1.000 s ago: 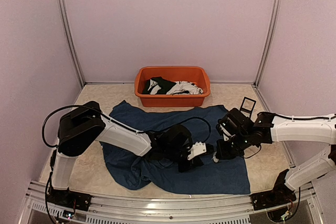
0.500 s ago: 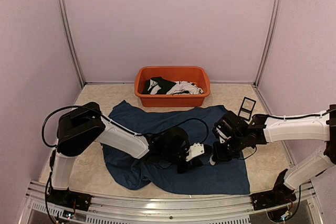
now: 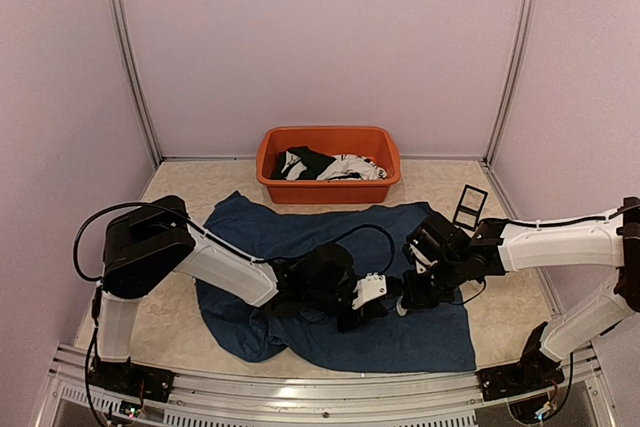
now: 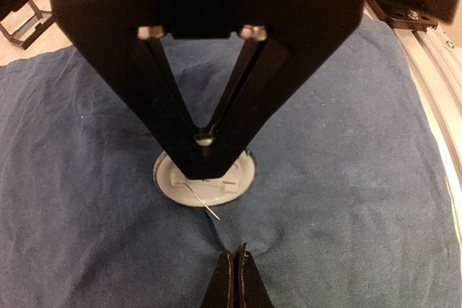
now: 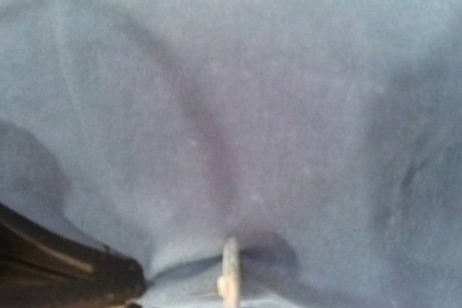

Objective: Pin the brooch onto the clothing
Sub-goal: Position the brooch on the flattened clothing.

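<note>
Two closed grippers meet low over the middle of the navy T-shirt [image 3: 400, 337]. The left gripper [image 4: 235, 279], stretched in from the left, nips a pucker of cloth (probably to offer the pin [image 4: 209, 209] a fold). The right gripper [image 4: 206, 142], wrist tipped down, clamps the white brooch [image 4: 209, 191] held on edge above the cloth, its pin standing open toward that fold.
</note>
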You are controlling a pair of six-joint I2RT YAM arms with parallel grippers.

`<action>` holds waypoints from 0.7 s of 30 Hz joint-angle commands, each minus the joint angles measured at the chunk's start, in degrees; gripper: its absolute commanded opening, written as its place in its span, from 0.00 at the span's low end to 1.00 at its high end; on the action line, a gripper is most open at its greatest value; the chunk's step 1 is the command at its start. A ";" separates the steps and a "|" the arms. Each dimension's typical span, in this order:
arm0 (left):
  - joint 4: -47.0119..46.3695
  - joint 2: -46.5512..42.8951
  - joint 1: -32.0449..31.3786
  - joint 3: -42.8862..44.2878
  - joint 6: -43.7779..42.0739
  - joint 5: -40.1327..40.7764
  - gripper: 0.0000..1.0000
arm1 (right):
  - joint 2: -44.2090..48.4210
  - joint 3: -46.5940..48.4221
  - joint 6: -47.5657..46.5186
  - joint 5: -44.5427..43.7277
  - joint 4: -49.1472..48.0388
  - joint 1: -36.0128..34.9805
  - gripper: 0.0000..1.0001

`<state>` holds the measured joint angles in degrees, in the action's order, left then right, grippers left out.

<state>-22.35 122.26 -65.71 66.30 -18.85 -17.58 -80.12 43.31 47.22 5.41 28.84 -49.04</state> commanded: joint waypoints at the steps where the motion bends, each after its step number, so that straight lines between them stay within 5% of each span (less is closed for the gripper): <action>1: -2.57 -2.12 -0.85 -0.74 -1.36 -0.79 0.00 | -0.40 -0.59 0.46 0.93 -1.02 0.52 0.00; 21: -4.02 -1.08 -1.18 -0.69 -1.93 1.48 0.00 | 0.22 -1.74 -1.62 5.14 -2.69 0.01 0.00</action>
<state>-24.56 122.26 -66.37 66.06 -19.86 -16.93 -80.47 42.52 46.70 8.88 27.24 -48.95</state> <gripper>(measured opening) 0.007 0.008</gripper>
